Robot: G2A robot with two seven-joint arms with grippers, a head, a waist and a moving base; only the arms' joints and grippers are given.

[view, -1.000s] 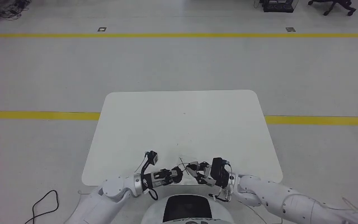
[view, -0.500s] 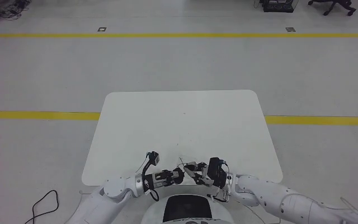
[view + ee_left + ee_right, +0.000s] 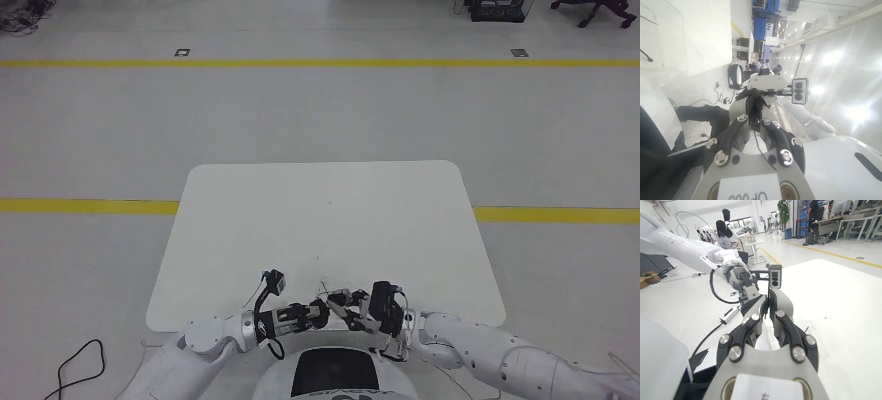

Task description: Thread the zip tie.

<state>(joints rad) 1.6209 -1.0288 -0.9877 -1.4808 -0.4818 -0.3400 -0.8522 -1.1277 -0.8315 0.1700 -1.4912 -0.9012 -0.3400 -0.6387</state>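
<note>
Claws: the left claw (image 3: pixel 317 312) is pressed together, its black pads (image 3: pixel 753 110) pinching the zip tie (image 3: pixel 761 149). The right claw (image 3: pixel 344 303) is closed too, with the thin black strap caught between its ribbed pads (image 3: pixel 773 308).
Claw placement: both hover over the 6 o'clock edge of the table (image 3: pixel 330 200), tips facing one another and almost touching. The left claw sits at 9 o'clock of the right claw.
Zip tie: a slim black strap held off the table by both claws, at the spot where they meet. In the top view a short length pokes out from there toward 12 o'clock. In the left wrist view its loose tail trails from the pads back across the claw's metal palm. In the right wrist view it runs straight out past the fingertips and ends in a small dark tip.
Table: white, with rounded corners.
Clear sheet (image 3: pixel 817 344): lies flat on the table just beside the right claw.
Floor: pale, with a yellow line (image 3: pixel 90 206) running from 9 to 3 o'clock behind the table. A black cable (image 3: pixel 75 365) loops at the table's 8 o'clock.
</note>
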